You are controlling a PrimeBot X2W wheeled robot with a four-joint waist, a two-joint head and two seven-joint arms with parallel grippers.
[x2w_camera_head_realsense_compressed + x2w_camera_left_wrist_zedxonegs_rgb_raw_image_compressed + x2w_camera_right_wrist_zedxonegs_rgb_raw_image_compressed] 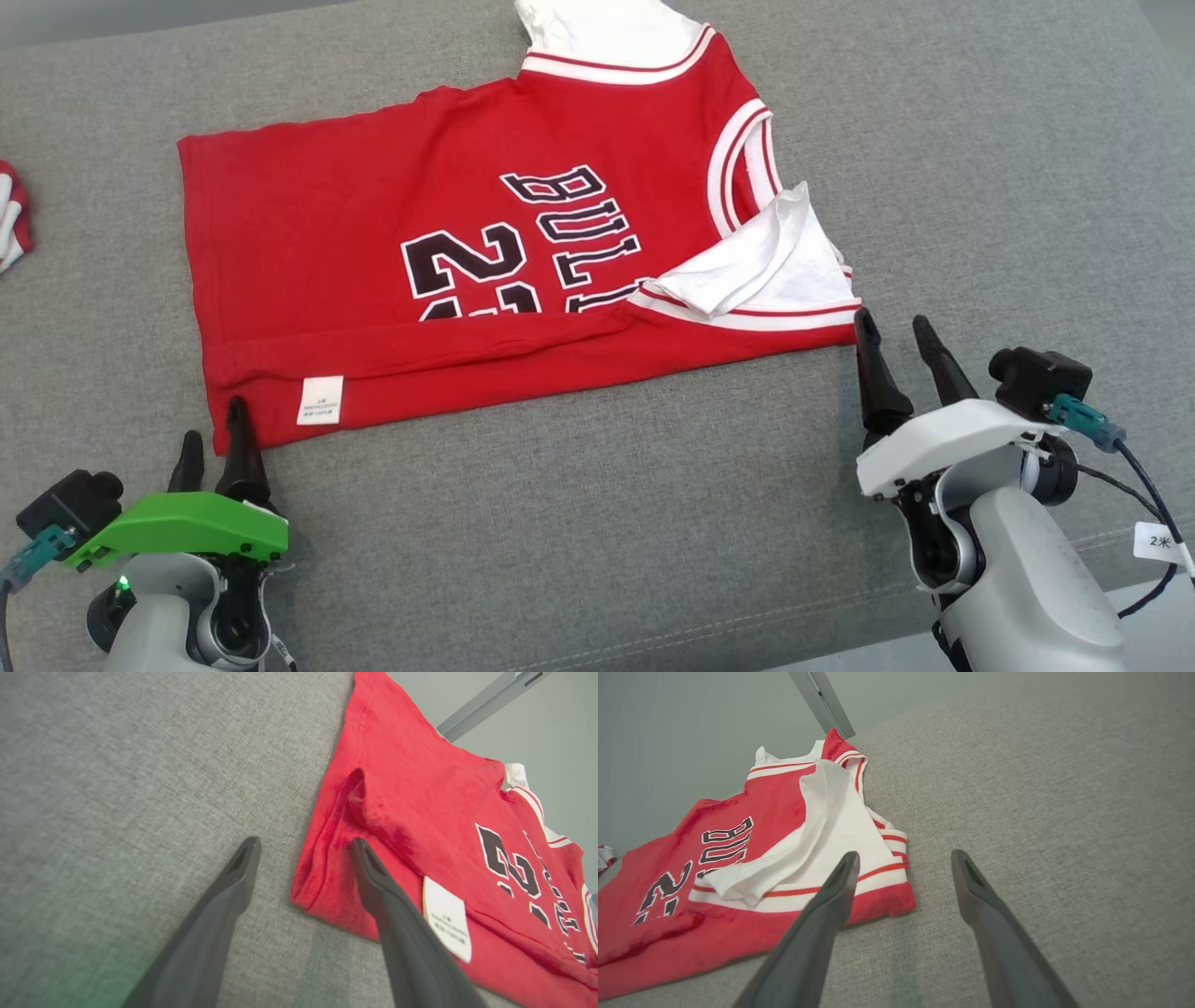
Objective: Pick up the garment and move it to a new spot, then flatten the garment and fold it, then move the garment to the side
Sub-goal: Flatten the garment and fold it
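Observation:
The garment (392,252) is a red jersey with black lettering, white trim and white sleeves, lying on the grey cushion with its near long edge folded over. A white label (320,400) shows on that fold. My left gripper (213,431) is open at the jersey's near left corner (317,877); one finger rests over the red cloth, the other stands on bare cushion. My right gripper (896,334) is open at the near right corner (896,900), one fingertip beside the red hem, the other over the cushion. Nothing is held.
The grey cushion (597,523) stretches wide in front and to the right of the jersey. Another bit of red and white cloth (11,217) lies at the far left edge. A seam along the cushion's front edge (747,625) runs near my right arm.

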